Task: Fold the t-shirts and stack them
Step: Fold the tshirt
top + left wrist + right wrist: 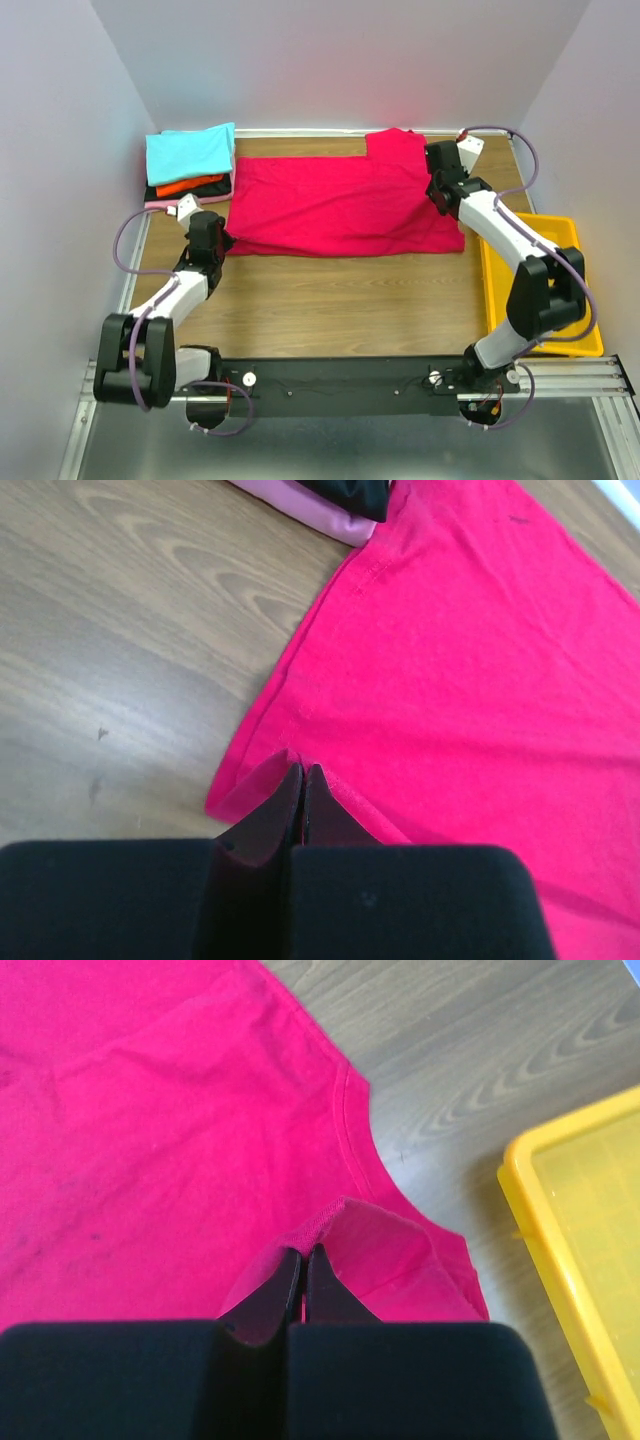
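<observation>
We see the red shirt (340, 205) lying spread out on the far half of the wooden surface (330, 300). It forms a wide, mostly flat patch of crimson cloth, and one part juts toward the back wall at its far right. The cloth is plain and soft, with light creases and a stitched hem along its edges.

The left end effector (302, 772) is at the shirt's near-left corner. Its fingers are clenched on the hem, and a small lip of cloth curls up at their tips.

The right end effector (303, 1253) is at the shirt's right side, clenched on a raised pucker of cloth just beside a curved, stitched opening. We cannot tell whether that opening is a neck or a sleeve.

A folded pile sits in the far-left corner, just beside the red shirt. The cyan shirt (190, 152) is on top, then the orange-red shirt (185, 186), the black shirt (212, 189), and the pink shirt (160, 204) at the bottom.

A yellow bin (545, 222) sits at the right edge of the surface, apart from the red shirt.
</observation>
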`<state>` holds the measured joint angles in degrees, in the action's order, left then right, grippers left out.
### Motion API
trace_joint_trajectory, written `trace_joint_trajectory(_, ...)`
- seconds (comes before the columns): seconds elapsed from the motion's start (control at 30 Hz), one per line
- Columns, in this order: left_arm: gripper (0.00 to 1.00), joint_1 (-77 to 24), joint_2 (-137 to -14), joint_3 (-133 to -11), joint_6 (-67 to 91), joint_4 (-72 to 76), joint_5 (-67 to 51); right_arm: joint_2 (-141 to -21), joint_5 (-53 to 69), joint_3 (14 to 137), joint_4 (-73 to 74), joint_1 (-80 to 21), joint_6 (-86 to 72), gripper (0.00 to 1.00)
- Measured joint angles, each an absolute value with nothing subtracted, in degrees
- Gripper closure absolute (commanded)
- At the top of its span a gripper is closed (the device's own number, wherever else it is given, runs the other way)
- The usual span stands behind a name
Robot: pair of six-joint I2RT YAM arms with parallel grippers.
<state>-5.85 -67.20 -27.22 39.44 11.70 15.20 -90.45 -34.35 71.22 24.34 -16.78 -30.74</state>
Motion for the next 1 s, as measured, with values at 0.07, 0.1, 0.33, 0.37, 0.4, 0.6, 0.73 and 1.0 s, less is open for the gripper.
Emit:
trace_joint_trajectory(0.07, 1.00, -5.10, -71.57, -28.99, 38.76, 12.93, 14.20, -93.17, -34.41, 73.32, 24.01, -16.19, -30.17, 1.00)
trace_joint_trajectory(0.1, 1.00, -4.91, -73.45, -29.74, 38.46, 13.30, 13.96, -94.35, -34.48, 74.06, 23.90, -15.88, -29.91, 1.00)
trace_joint_trajectory(0.33, 1.00, -4.56, -82.41, -34.57, 36.32, 15.40, 11.60, -100.68, -34.39, 79.13, 23.62, -13.08, -28.34, 1.00)
trace_joint_trajectory(0.37, 1.00, -4.56, -83.00, -35.18, 36.12, 15.44, 11.46, -101.30, -34.37, 79.68, 23.62, -12.80, -28.21, 1.00)
trace_joint_trajectory(0.4, 1.00, -4.56, -83.42, -35.75, 35.88, 15.51, 11.46, -102.17, -34.26, 80.44, 23.59, -12.34, -27.97, 1.00)
trace_joint_trajectory(0.6, 1.00, -4.56, -84.73, -38.28, 34.98, 15.77, 11.51, -105.45, -33.76, 83.29, 23.57, -10.96, -27.20, 0.99)
trace_joint_trajectory(0.73, 1.00, -4.56, -85.89, -39.55, 34.61, 15.77, 11.66, -107.18, -33.45, 84.51, 23.57, -10.37, -26.87, 1.00)
trace_joint_trajectory(1.0, 1.00, -4.56, -88.12, -41.32, 33.93, 15.38, 12.10, -107.72, -33.12, 85.56, 23.59, -10.00, -26.81, 1.00)
